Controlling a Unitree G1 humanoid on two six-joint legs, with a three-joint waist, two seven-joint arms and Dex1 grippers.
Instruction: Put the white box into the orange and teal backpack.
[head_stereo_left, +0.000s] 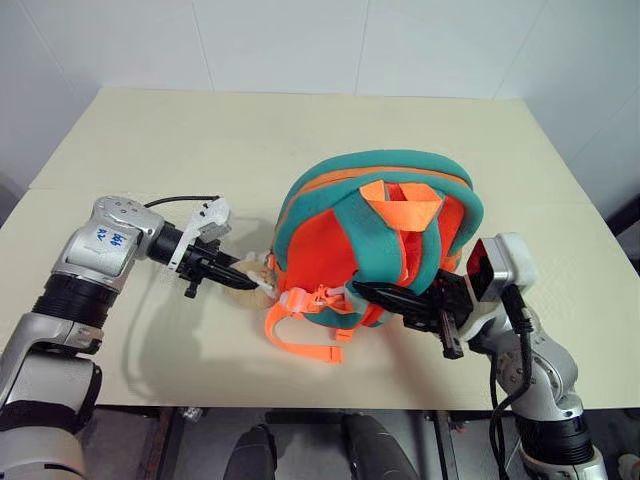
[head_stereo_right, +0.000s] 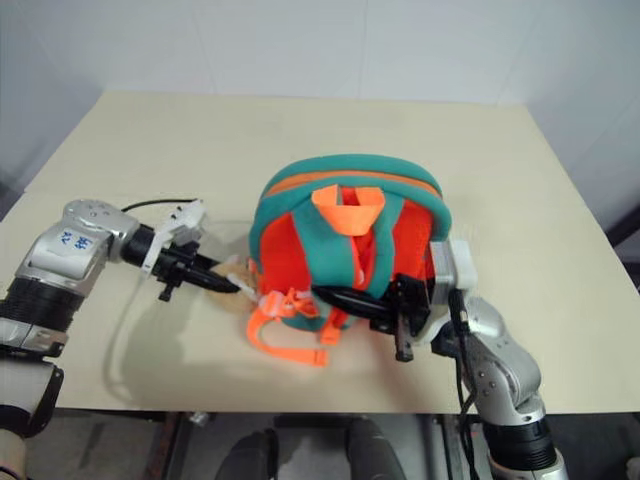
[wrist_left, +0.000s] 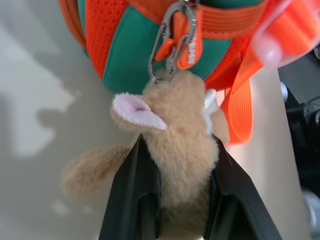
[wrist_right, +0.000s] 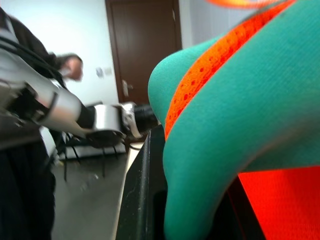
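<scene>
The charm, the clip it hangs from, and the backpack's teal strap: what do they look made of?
Charm: tan plush, fuzzy pile, with a pink felt-like ear. Clip: seemingly metal, silver-grey with a dull sheen, hooked to an orange tab. Teal strap: padded fabric, probably foam-filled knit, matte with a fine weave, edged with perforated orange mesh. Backpack body: orange mesh-like textile.

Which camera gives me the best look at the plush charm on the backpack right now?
The left wrist view: the plush charm sits close up between the left gripper fingers, clipped by a carabiner to the backpack. In the head views it is a small tan patch beside the backpack, partly covered by that gripper.
</scene>
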